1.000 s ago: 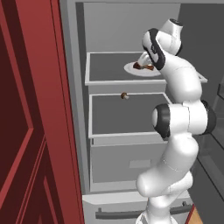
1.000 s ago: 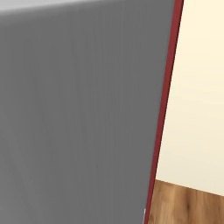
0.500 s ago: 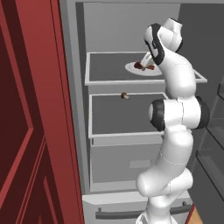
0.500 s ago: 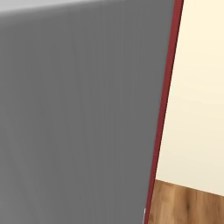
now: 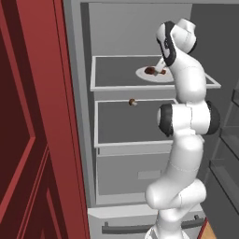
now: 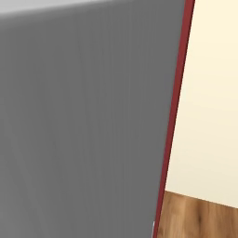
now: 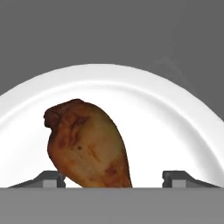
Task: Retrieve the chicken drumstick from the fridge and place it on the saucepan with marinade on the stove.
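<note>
Inside the open fridge (image 5: 140, 28), a white plate (image 7: 175, 113) sits on the upper shelf (image 5: 112, 74) carrying the chicken drumstick (image 7: 87, 144). The gripper (image 7: 113, 179) straddles it, fingers apart, with bare plate on the right.

The left base view looks forward into the open fridge (image 5: 140, 116). The right base view faces a grey panel (image 6: 83, 121) close up. The hand view hovers close over a white plate (image 7: 175, 127), also seen at one o'clock in the left view.

Nothing to read here: no lettering, label, brand mark or number on any surface in the left base, right base or hand views.
</note>
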### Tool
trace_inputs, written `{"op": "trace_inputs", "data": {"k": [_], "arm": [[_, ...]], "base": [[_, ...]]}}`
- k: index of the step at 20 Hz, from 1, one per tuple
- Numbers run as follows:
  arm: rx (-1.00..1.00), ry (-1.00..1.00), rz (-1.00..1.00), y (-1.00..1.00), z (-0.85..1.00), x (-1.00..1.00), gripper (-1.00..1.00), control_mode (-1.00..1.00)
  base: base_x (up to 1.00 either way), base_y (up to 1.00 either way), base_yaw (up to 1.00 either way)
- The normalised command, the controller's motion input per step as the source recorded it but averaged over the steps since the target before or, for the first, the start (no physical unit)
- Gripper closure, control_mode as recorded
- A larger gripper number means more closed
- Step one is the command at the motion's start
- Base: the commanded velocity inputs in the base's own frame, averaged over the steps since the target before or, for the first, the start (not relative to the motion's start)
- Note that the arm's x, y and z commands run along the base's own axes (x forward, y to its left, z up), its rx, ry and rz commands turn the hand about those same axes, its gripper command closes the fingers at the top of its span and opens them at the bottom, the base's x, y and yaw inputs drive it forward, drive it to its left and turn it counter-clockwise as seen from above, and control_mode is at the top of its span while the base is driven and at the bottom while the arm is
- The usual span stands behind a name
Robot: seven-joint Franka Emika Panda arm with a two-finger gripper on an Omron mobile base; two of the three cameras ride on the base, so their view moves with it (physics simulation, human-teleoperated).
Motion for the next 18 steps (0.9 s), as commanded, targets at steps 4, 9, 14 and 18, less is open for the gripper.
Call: {"op": "trace_inputs", "data": {"k": [4,9,14,18], "arm": [[0.00,0.00,0.13,0.23,-0.09,0.00,1.00,-1.00],[0.00,-0.04,-0.08,0.16,-0.07,0.06,1.00,-1.00],[0.00,-0.07,-0.34,0.40,0.00,0.13,1.00,-1.00],[0.00,0.00,-0.47,0.47,0.00,0.18,1.00,-1.00]], "base": [[0.00,0.00,0.00],[0.00,0.00,0.00],[0.00,0.00,0.00],[0.00,0.00,0.00]]}}
